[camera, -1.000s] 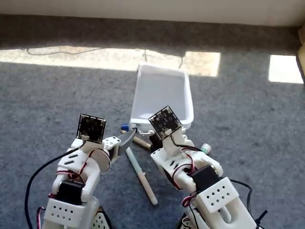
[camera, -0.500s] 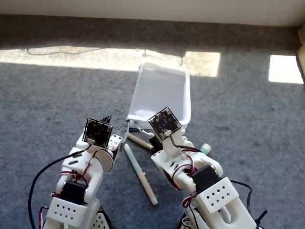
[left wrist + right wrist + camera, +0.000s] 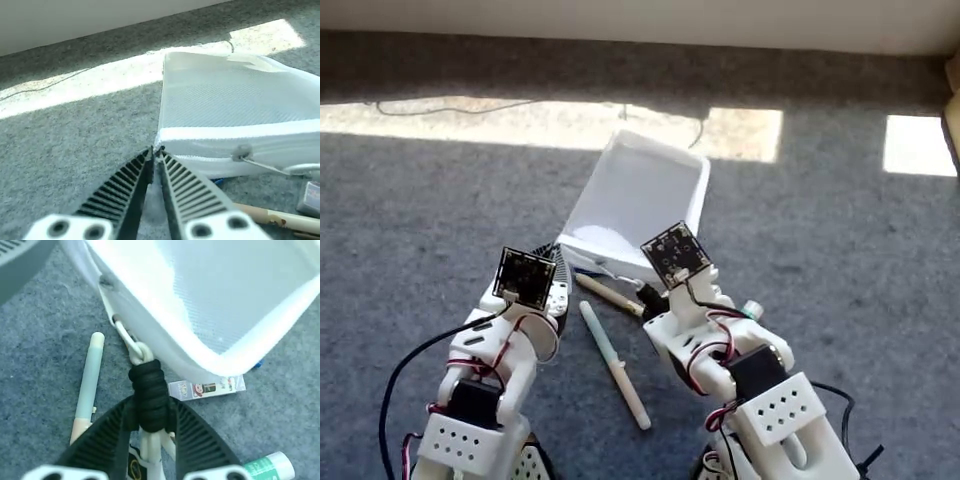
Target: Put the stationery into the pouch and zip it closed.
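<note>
You count one mesh pouch [image 3: 640,195], one black zip cord [image 3: 148,395], one pale green pen [image 3: 612,362], one tan pencil [image 3: 608,294], one small printed box [image 3: 206,388], one green tube [image 3: 265,467], and two grippers: left gripper [image 3: 155,151], right gripper [image 3: 151,407].

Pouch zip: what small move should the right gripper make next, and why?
Probably pull the black cord along the pouch to unzip it. The right gripper is shut on that cord, tied to the zip pull, and the pen and pencil lie outside on the carpet.
</note>
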`<action>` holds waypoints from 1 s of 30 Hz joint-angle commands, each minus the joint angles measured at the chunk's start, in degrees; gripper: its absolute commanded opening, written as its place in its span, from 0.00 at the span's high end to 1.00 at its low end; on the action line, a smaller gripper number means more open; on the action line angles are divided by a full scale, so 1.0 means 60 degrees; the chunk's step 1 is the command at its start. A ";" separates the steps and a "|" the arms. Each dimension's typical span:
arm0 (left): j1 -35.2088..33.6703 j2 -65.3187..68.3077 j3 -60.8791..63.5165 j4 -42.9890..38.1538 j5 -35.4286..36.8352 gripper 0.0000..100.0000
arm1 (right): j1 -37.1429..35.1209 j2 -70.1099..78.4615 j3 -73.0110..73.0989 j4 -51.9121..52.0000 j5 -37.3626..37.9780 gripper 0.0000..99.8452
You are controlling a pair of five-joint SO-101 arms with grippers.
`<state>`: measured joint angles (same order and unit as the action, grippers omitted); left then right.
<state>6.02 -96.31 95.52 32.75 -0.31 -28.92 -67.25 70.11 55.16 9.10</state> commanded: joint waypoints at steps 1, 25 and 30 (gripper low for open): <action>-0.0403 -0.0110 -0.0432 -0.0205 -0.0073 0.99 | 0.0725 -0.0198 -0.0476 0.0110 -0.0088 0.99; -0.0769 -0.0110 -0.0857 0.0938 -0.0073 0.99 | 0.2879 -0.0198 -0.1106 0.0110 -0.0879 0.99; -0.0769 -0.0110 -0.0857 0.0938 -0.0073 0.99 | 0.2908 -0.0198 -0.1106 0.0139 -0.0908 0.99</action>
<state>3.82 -96.31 94.11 38.29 -0.13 -13.71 -67.52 67.21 55.69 4.44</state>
